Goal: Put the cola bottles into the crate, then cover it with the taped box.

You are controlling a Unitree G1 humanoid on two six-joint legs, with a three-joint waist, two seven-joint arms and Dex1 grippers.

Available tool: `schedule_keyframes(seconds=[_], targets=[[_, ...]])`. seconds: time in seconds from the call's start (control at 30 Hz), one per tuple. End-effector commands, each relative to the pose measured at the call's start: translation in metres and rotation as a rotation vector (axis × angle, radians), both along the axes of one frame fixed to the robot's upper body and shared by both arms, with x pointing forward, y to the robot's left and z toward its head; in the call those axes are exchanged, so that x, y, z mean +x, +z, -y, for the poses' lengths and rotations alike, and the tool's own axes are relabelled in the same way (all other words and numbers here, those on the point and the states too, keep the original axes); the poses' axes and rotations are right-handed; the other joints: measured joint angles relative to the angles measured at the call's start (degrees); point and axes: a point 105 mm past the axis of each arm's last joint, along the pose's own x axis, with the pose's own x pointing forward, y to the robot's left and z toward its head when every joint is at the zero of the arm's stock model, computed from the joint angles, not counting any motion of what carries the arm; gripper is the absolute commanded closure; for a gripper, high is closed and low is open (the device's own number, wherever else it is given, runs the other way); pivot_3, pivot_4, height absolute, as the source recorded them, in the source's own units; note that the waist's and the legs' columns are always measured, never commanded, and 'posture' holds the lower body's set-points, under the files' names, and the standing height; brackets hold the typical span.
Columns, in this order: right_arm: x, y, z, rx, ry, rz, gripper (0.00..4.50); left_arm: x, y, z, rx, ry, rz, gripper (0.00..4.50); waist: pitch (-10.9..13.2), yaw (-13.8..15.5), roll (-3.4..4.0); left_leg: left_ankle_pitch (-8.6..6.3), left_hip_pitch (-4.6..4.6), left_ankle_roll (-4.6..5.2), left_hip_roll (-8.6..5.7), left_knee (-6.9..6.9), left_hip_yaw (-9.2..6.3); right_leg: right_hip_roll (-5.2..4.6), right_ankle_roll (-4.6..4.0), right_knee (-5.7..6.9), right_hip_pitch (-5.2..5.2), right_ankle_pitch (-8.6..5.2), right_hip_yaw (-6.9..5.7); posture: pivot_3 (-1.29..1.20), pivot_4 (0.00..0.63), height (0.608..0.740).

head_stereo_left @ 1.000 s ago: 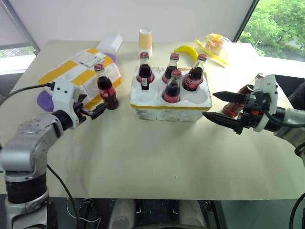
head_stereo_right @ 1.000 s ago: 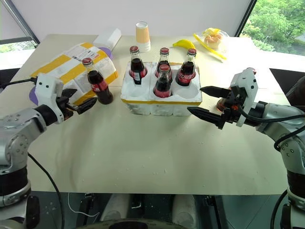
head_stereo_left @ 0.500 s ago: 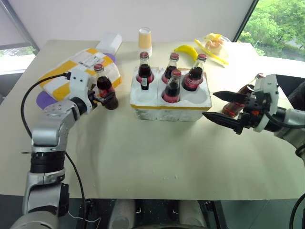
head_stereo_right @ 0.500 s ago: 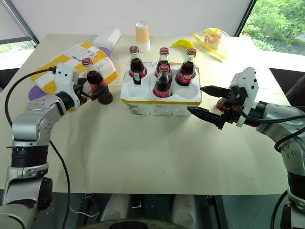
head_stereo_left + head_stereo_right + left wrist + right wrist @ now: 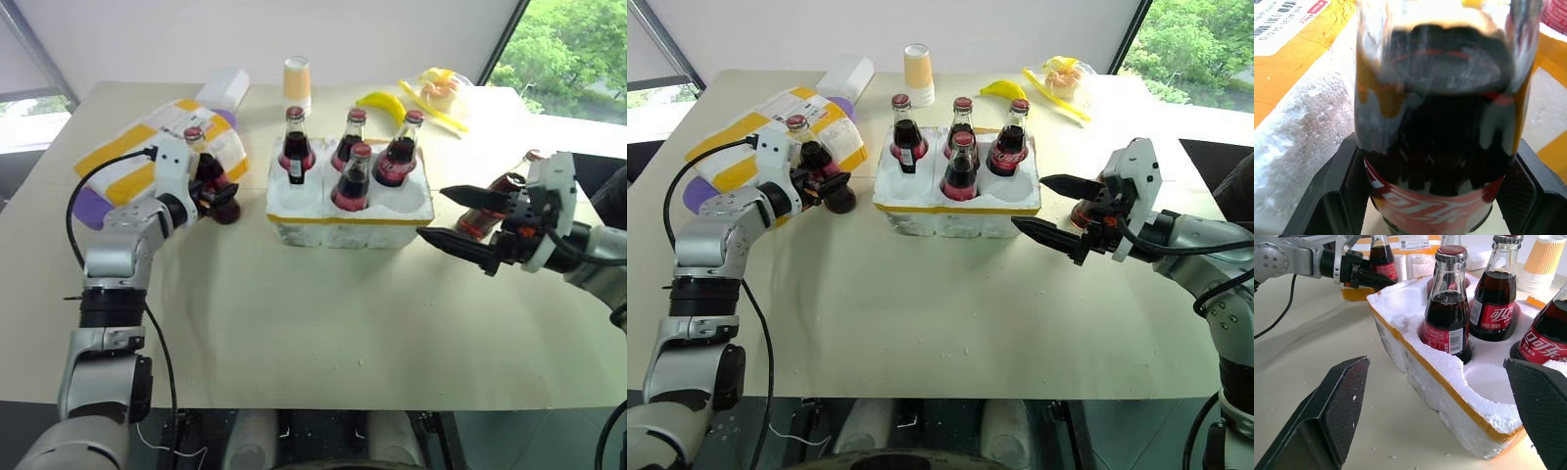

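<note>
Bottles everywhere on this beige table point(image 5: 294, 313), and the action is on the left: the left gripper point(image 5: 217, 195) has its two black fingers set either side of a loose cola bottle point(image 5: 208, 176), low on the body near the red label, and in the left wrist view the bottle point(image 5: 1437, 122) sits squarely between the pads point(image 5: 1332, 196); whether they actually press the glass I cannot tell. That bottle stands upright on the table, just beside the taped box point(image 5: 147, 157), which lies at the far left with its yellow stripes and white shipping label up, a purple thing point(image 5: 90, 208) peeking out at its near left. Centre stage, the crate point(image 5: 351, 211), white foam with a yellow band, holds four bottles point(image 5: 353, 178) upright: three along the far row, one in the near middle hole, the two near corner holes bare. Over on the right, the right gripper point(image 5: 460, 217) hovers just off the crate's right end, fingers spread wide apart, holding nothing. Behind it another bottle point(image 5: 495, 201) sits on the table, partly hidden. Along the far edge: a small plain white box point(image 5: 225, 86), a paper cup stack point(image 5: 299, 83), a banana point(image 5: 384, 106) and a clear bag of fruit point(image 5: 441, 90).
</note>
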Motion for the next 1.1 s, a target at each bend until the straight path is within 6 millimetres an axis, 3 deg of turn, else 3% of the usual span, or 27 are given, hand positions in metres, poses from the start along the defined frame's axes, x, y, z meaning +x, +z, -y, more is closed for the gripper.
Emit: schedule_keyframes(seconds=[0.03,0.2,0.33,0.5,0.63,0.8,1.1], targets=[[-0.004,0.014,0.0,0.009,0.006,0.058,0.0,-0.005,0.051,-0.001,-0.002,-0.039,0.119,1.7,0.01,-0.03,-0.02,0.0,0.0,0.0,0.0,0.0,0.0,0.0,0.0,0.0,0.0,0.0,0.0,0.0,0.15,0.74],[-0.003,0.014,0.0,0.001,0.01,0.059,0.0,-0.02,0.1,0.016,-0.038,-0.206,0.144,1.7,0.22,0.22,-0.37,0.0,-0.11,0.0,0.01,0.01,-0.02,0.0,0.0,0.01,-0.06,0.0,-0.04,0.0,0.15,0.74],[-0.003,0.015,0.002,-0.002,0.003,0.062,0.0,-0.045,0.139,0.045,-0.026,-0.44,0.146,1.7,0.3,0.18,-0.51,0.0,-0.14,0.01,-0.01,0.0,-0.02,-0.02,0.01,-0.03,-0.03,0.0,-0.06,0.0,0.15,0.74],[-0.005,0.012,0.004,0.001,-0.013,0.061,0.0,-0.053,0.154,0.07,-0.013,-0.58,0.132,1.7,0.3,0.08,-0.5,0.01,-0.09,-0.01,-0.03,-0.01,0.03,-0.01,0.08,-0.02,-0.02,-0.04,-0.06,0.0,0.15,0.74],[-0.007,0.01,0.005,0.0,-0.028,0.062,0.0,-0.046,0.146,0.093,0.036,-0.646,0.129,1.7,0.29,0.05,-0.5,0.04,-0.06,-0.07,-0.03,-0.01,0.06,0.01,0.08,0.01,-0.02,-0.04,-0.06,0.0,0.15,0.74],[-0.012,0.011,0.009,-0.002,-0.054,0.068,0.0,-0.037,0.12,0.115,0.121,-0.71,0.108,1.7,0.31,0.1,-0.5,0.04,-0.1,-0.06,-0.04,-0.01,0.06,0.01,0.08,-0.03,-0.03,-0.04,-0.06,0.0,0.15,0.74],[-0.016,0.009,0.009,0.005,-0.074,0.068,0.0,-0.026,0.077,0.131,0.219,-0.75,0.096,1.7,0.31,0.07,-0.5,0.04,-0.1,-0.06,-0.03,-0.01,0.03,0.01,0.08,-0.02,-0.05,-0.03,-0.06,0.0,0.15,0.74]])
